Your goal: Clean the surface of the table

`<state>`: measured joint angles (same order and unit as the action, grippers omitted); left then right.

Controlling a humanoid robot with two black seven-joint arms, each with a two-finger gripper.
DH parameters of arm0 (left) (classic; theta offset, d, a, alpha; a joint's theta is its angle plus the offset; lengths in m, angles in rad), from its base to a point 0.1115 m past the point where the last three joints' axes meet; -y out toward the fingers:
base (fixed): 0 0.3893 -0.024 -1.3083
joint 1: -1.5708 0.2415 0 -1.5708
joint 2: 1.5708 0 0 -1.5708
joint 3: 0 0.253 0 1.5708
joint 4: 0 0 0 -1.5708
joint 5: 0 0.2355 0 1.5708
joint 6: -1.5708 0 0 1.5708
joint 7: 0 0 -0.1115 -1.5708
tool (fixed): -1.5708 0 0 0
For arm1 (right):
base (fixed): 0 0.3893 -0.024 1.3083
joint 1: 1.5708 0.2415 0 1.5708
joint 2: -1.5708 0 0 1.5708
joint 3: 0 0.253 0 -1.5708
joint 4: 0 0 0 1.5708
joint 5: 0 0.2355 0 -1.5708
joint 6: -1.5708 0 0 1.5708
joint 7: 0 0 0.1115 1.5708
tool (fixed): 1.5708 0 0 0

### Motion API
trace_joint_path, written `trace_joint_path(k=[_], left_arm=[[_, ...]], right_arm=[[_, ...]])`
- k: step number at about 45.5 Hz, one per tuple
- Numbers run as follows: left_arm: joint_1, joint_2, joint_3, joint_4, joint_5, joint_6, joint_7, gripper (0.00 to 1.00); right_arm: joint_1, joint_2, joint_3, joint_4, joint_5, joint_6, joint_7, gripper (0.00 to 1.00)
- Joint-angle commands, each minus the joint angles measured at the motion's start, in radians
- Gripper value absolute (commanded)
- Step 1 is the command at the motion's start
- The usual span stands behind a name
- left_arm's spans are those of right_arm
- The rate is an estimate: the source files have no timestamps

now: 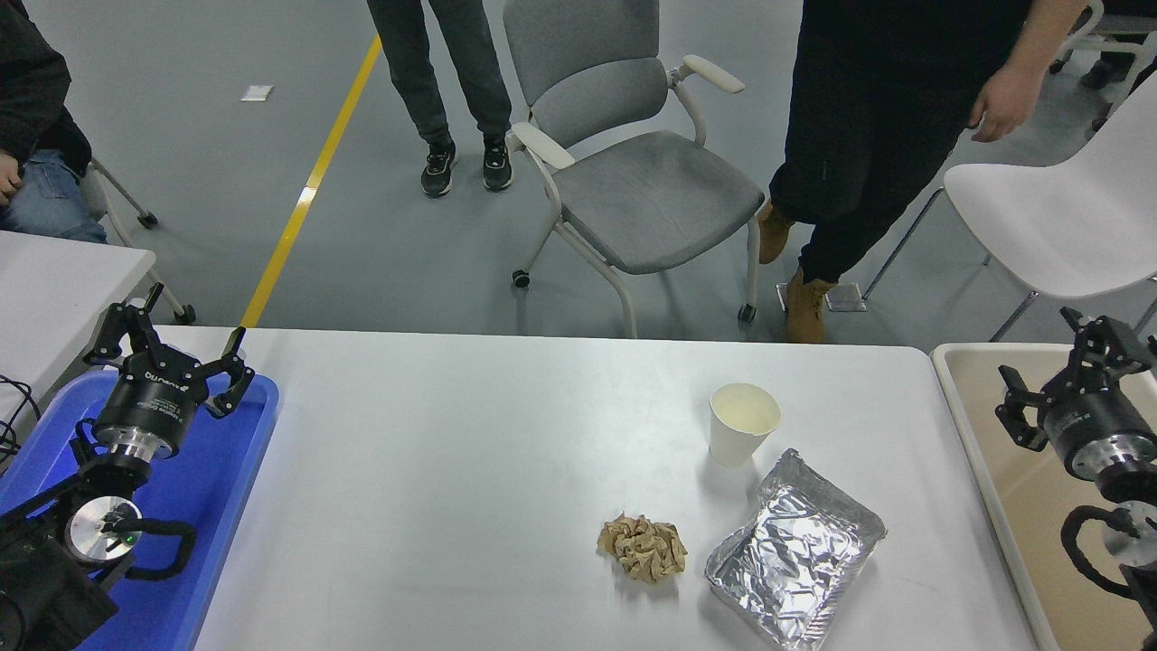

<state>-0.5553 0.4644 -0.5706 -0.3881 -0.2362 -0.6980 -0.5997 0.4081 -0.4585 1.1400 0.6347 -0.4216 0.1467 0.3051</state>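
The table surface (452, 470) is a wide glossy white-grey top. On its right half lie a white paper cup (743, 423), upright, a crumpled brown paper ball (643, 546) and a crinkled foil bag (794, 561) close together. My right gripper (1053, 353) is open and empty at the right edge, above a beige tray (1012, 488), well right of the cup. My left gripper (194, 318) is open and empty, parked over a blue tray (226, 506) at the lower left.
A smaller white table corner (54, 280) stands at far left. Beyond the table's far edge are a grey chair (633, 181), a white chair (1067, 217) and people standing and sitting.
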Motion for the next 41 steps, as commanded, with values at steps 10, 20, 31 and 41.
trace_joint_path(k=[10,20,31,41], left_arm=[[0.0,0.0,0.0,0.0,0.0,0.0,0.0,1.0],[0.0,-0.001,0.0,0.0,0.0,0.0,0.0,1.0],[0.0,-0.001,0.0,0.0,0.0,0.0,0.0,1.0],[0.0,-0.001,0.0,0.0,0.0,0.0,0.0,1.0]], right_arm=[[0.015,-0.008,-0.009,-0.02,0.0,0.007,0.0,0.98],[0.018,-0.034,-0.011,-0.013,0.009,0.01,0.0,0.98],[0.08,-0.143,-0.124,-0.013,0.043,0.013,0.0,0.98],[0.182,-0.238,-0.364,-0.009,0.043,0.014,0.0,0.98]])
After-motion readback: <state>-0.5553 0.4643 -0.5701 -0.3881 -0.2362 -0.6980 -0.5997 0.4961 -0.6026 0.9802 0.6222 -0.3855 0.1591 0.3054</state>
